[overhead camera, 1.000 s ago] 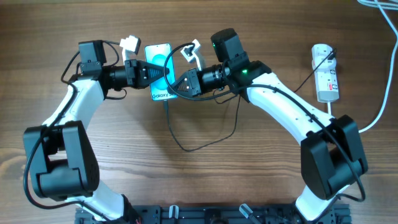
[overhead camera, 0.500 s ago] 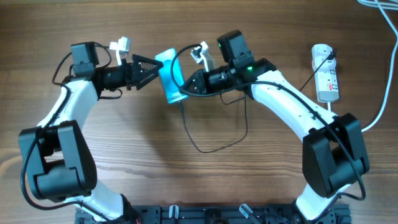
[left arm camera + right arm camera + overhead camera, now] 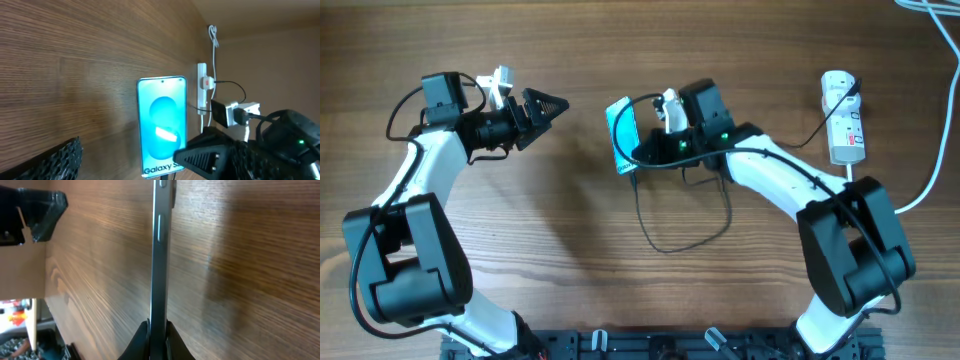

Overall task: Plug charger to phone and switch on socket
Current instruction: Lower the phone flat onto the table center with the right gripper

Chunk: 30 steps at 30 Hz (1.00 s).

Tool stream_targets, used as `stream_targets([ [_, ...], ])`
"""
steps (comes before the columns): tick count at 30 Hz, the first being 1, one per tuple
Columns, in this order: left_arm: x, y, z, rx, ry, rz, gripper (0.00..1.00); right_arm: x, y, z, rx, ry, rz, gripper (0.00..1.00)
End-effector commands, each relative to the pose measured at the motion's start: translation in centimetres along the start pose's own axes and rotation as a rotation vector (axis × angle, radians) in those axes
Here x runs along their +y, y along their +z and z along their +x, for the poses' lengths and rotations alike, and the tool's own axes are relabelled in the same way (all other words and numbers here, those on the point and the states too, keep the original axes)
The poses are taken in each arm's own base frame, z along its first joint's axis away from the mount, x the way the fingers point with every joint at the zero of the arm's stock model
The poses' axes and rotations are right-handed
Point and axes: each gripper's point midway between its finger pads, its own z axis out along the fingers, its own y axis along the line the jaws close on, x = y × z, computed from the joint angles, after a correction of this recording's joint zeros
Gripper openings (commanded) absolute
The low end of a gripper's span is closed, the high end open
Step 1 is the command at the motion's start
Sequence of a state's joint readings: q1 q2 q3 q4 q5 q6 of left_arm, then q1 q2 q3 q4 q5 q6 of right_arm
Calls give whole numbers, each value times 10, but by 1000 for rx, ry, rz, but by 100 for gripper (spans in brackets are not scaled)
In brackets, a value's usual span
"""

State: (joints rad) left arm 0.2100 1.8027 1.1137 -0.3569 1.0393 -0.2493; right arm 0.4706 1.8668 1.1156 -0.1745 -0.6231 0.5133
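Observation:
The phone (image 3: 620, 130) is held tilted off the table, teal screen facing up and left, with my right gripper (image 3: 640, 152) shut on its lower end. In the right wrist view the phone (image 3: 160, 255) shows edge-on, pinched between both fingers (image 3: 141, 342). The charger (image 3: 665, 243) runs as a thin black loop from the phone's lower end across the table toward the socket (image 3: 844, 120). My left gripper (image 3: 555, 103) is open and empty, well left of the phone. Its wrist view shows the phone's screen (image 3: 161, 125) beyond the gripper (image 3: 132, 165).
A thick white cord (image 3: 932, 185) leaves the socket along the table's right edge. The socket (image 3: 202, 92) and my right arm (image 3: 287, 145) appear behind the phone in the left wrist view. Bare wood lies between the two grippers.
My left gripper opened, let go of the phone and drew back to the left. The right gripper carried the phone to the right and tilted it partway, the cable trailing along.

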Motion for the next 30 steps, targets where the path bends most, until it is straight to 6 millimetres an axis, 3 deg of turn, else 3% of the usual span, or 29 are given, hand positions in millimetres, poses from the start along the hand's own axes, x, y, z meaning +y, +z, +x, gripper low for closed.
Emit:
stream_targets([
  [1, 2, -1, 0, -5, 0, -16, 100, -16, 11, 13, 12, 74, 5, 4],
  [11, 2, -1, 0, -5, -2, -17, 100, -42, 32, 30, 57, 106, 31, 4],
  [16, 3, -1, 0, -4, -3, -16, 100, -48, 32, 28, 41, 107, 66, 23],
  [30, 3, -1, 0, -4, -3, -17, 100, -60, 31, 27, 21, 115, 134, 29],
])
